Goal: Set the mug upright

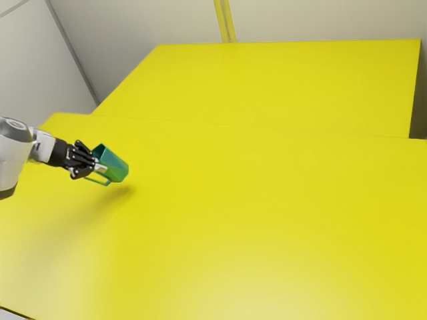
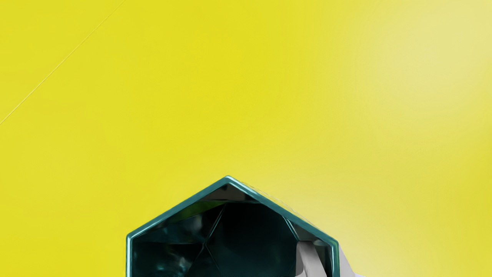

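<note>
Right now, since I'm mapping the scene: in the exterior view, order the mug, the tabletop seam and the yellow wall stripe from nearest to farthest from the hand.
1. Mug: in the grip of the hand.
2. Tabletop seam: behind the mug, crossing the yellow surface.
3. Yellow wall stripe: on the wall beyond the table.

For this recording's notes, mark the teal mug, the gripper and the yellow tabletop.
Teal mug [image 1: 116, 167]: exterior view, on the outer side wall.
Gripper [image 1: 99, 167]: exterior view, midway between the fingertips.
Yellow tabletop [image 1: 260, 213]: exterior view, on its bare surface.
</note>
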Motion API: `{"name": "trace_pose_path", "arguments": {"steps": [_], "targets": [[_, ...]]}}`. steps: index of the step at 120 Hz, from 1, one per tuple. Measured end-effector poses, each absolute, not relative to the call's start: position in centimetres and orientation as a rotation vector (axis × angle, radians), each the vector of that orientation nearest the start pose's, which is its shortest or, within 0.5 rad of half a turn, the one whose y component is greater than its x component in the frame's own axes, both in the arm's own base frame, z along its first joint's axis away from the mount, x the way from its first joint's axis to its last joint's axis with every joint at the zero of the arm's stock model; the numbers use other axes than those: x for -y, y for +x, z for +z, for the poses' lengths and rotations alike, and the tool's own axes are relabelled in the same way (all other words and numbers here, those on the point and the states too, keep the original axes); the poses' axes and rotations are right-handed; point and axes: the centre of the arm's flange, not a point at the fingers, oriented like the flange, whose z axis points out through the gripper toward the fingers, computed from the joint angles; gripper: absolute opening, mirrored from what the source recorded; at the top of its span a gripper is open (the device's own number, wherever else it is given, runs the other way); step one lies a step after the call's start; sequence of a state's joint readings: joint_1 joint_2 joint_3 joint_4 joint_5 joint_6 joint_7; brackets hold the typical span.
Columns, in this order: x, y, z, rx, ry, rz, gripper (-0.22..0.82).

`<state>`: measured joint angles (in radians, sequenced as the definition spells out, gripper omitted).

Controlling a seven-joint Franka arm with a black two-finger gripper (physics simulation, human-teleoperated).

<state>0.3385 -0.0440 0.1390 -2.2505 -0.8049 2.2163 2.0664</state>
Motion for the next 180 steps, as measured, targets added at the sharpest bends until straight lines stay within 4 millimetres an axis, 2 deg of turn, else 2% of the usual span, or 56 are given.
{"name": "trace_pose_path", "arguments": {"steps": [18,41,64,85,97,109,132,152,180], "targets": [[-15.6,49.1,41.8,-1.779,-2.675,-0.591,-0.18],[-10.9,50.3,42.0,-1.640,-2.663,-0.217,-0.18],[-6.6,52.2,40.3,-1.397,-2.719,-0.135,-0.18],[-3.4,53.0,40.3,-1.167,-2.807,-0.172,-0.18],[-2.2,53.1,40.3,-1.023,-2.870,-0.190,-0.18],[-1.9,53.0,40.2,-0.851,-2.944,-0.191,-0.18],[-1.2,53.0,38.6,-0.545,-3.068,-0.162,-0.18],[0.2,53.4,37.4,-0.380,-3.110,-0.143,-0.18],[2.3,53.6,36.7,-0.237,-3.134,-0.146,-0.18]]}}
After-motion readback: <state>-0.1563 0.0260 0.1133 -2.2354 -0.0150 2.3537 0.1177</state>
